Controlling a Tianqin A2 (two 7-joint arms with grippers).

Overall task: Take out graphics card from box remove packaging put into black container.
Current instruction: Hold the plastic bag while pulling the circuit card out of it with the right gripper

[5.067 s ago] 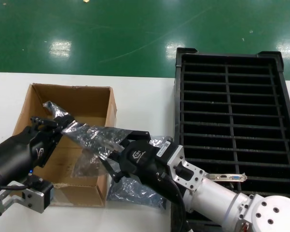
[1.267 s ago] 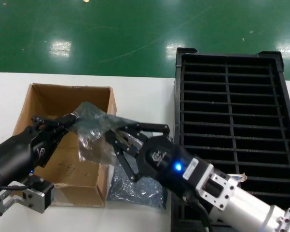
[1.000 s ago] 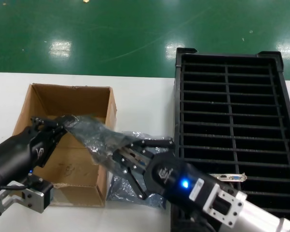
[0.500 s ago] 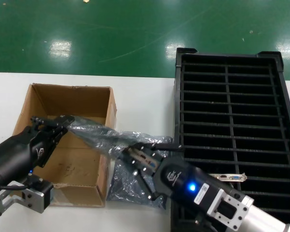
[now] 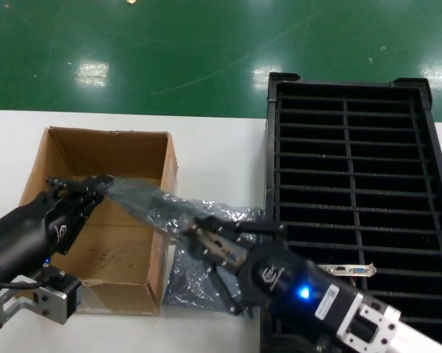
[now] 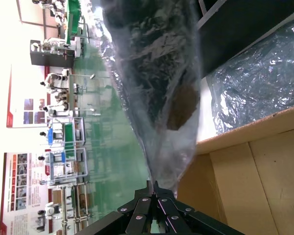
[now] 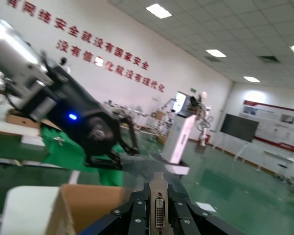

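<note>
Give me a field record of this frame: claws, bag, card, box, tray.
left claw: shut on bag end, over the box
right claw: shut on card bracket, at the bag's other end
bag: stretched between both claws, above the box edge
box: open, on the table
spare bag: lying between box and tray
tray: one twin card in a near slot

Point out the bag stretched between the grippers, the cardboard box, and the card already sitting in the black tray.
packaging (image 5: 151,206), head view: crinkled middle of the stretched bag.
box (image 5: 110,147), head view: inner face of the far wall.
graphics card (image 5: 349,270), head view: silver bracket by the blue port.
</note>
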